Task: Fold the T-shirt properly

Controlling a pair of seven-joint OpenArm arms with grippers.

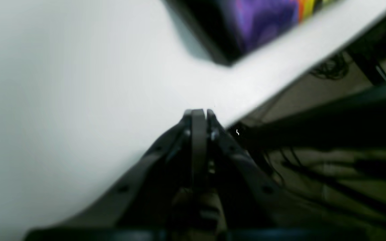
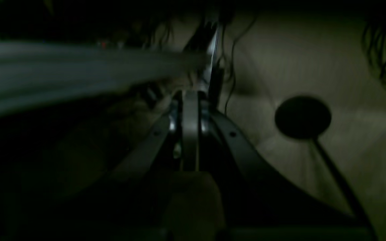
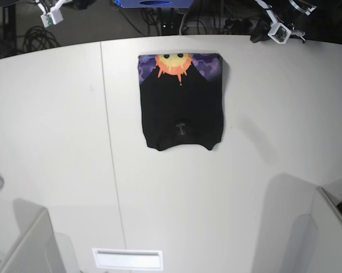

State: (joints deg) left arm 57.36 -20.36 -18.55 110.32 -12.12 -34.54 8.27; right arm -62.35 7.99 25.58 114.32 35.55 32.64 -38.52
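The black T-shirt [image 3: 181, 108] lies folded into a rectangle on the white table [image 3: 244, 187], at the far middle in the base view. Its orange-yellow sun print on purple patches faces up along the far edge. A corner of it, with purple and orange print, shows in the left wrist view [image 1: 246, 30]. My left gripper [image 1: 198, 112] is shut and empty, by the table's far edge and apart from the shirt. My right gripper [image 2: 190, 95] is shut and empty, off the table past its blurred edge [image 2: 62, 73], over the dim floor.
A seam [image 3: 111, 153] runs down the table left of the shirt. A white slot [image 3: 127, 259] sits near the front edge. Grey panels stand at the front corners [image 3: 28, 244]. Cables and a round black stand base [image 2: 302, 117] lie on the floor behind the table.
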